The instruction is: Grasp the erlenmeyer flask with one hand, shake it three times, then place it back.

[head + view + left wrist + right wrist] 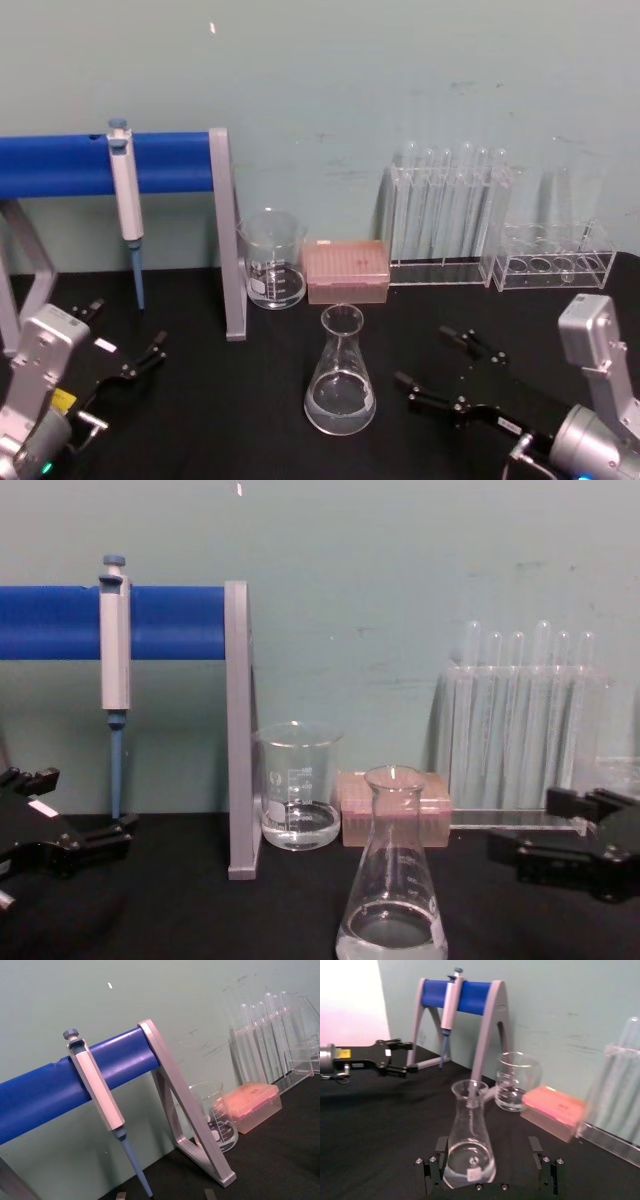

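Observation:
The erlenmeyer flask (340,375) stands upright on the black table near the front centre, holding a little clear liquid; it also shows in the chest view (392,890). My right gripper (440,365) is open just to the right of it, fingers pointing at it without touching. In the right wrist view the flask (469,1145) stands close ahead, in line with the gap of the open gripper (487,1152). My left gripper (125,335) rests open at the front left, far from the flask, and appears in the chest view as well (75,810).
Behind the flask are a glass beaker (272,260) with some liquid and a pink tip box (346,270). Racks with test tubes (445,215) stand at the back right. A pipette (125,195) hangs on a blue-barred stand (228,240) at the back left.

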Robot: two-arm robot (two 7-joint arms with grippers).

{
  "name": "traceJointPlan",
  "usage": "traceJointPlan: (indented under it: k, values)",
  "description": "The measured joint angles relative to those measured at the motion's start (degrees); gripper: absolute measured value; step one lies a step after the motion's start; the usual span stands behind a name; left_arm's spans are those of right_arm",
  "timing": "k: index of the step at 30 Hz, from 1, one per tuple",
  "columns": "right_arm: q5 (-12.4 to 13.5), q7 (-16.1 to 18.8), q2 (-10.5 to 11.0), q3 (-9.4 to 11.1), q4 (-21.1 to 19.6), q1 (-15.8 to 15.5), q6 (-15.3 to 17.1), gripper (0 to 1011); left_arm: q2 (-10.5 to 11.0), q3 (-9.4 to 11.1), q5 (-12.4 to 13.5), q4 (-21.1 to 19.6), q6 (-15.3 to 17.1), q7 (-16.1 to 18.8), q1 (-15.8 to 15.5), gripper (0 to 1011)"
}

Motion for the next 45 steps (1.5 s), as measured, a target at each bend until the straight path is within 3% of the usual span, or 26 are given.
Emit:
traceJointPlan:
  k: [11,23,45]
  values:
    - [-1.42,5.56,-3.61,-1.60,4.88,4.37,-1.38,1003,0.00,0.00,0.00,0.00,0.00,0.00,0.00,1001]
    - [-1.39,9.24,-6.53,-2.64,10.61,8.59,-2.21,1003,0.00,0.00,0.00,0.00,0.00,0.00,0.00,1001]
    - [-2.12,12.25,-10.09,-5.20,19.05,14.59,-3.47,1003,0.00,0.00,0.00,0.00,0.00,0.00,0.00,1001]
